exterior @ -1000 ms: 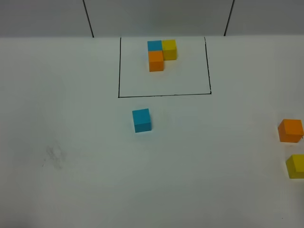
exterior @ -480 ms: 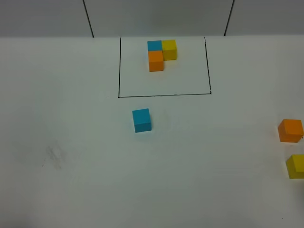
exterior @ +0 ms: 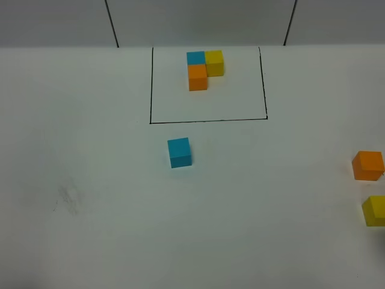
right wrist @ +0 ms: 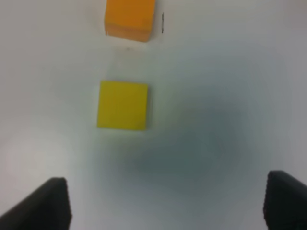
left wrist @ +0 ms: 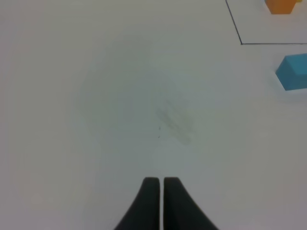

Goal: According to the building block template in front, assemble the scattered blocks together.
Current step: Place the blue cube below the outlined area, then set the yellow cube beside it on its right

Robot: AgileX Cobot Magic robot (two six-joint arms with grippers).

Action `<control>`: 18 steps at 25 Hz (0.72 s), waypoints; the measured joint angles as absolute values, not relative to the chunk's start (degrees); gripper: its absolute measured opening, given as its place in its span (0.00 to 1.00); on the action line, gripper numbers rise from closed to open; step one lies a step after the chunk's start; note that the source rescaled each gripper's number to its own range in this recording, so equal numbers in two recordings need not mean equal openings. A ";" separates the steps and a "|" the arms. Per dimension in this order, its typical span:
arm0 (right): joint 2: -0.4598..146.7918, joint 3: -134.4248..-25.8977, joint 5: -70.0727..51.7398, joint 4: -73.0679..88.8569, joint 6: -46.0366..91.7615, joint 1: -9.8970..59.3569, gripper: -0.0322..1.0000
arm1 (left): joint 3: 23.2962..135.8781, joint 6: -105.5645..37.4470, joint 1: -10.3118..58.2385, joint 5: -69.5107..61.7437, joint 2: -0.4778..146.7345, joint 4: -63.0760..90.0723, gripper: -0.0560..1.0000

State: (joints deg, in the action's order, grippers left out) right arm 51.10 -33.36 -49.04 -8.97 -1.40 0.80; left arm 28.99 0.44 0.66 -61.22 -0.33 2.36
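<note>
The left gripper (left wrist: 162,181) is matte black, its two fingers (left wrist: 149,203) smooth and plain, broad at the base and tapering to narrow rounded tips. The right gripper (right wrist: 168,184) shows only two blurred black tips with blunt, rounded corners.

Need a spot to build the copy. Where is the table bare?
Bare: the wide stretch left of the blue cube, only a faint smudge there; the middle between it and the orange cube and yellow cube; the lower half of the frame. Crowded: around those two and the template.
</note>
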 joint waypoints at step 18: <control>69.58 -33.25 -40.21 -3.26 -1.34 0.80 0.96 | 28.99 0.44 0.66 -61.22 -0.33 2.36 0.05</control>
